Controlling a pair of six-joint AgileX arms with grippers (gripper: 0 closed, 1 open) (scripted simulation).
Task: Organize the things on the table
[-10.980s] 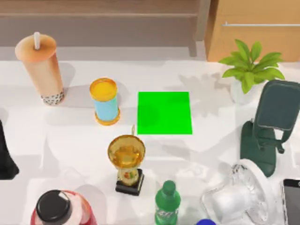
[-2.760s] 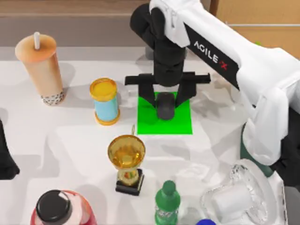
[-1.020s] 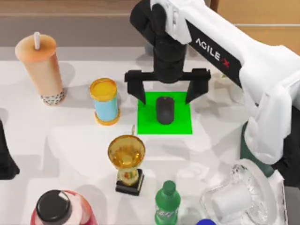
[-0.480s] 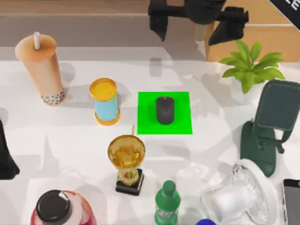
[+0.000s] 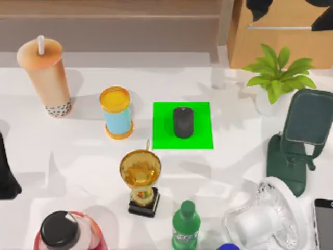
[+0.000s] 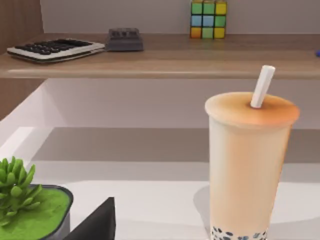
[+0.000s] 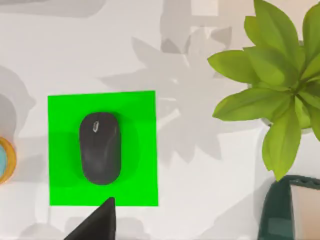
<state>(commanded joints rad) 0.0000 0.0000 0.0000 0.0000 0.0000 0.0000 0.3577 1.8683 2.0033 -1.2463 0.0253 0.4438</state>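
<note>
Black tool parts of the right arm (image 5: 283, 10) hung at the far right edge above the bench, gripping nothing; whether the fingers stood wide or narrow could not be told.

Below it, the mouse (image 5: 182, 122) lay lengthwise on the green mat (image 5: 200, 138), near the mat's middle, so that item looked sorted. The smartphone (image 5: 323, 224) lay at the bench's near right corner and the bubble-tea cup (image 5: 46, 78) stood upright at the far left, both well apart from the mat and seemingly yet to be handled. The left tool (image 5: 6, 174) sat at the left edge, state unclear. The white bench (image 5: 78, 151) also carried a blue can, a trophy, a green bottle, a potted plant, a phone stand and a small fan. Behind stood a wooden shelf with a calculator and puzzle cube.
</note>
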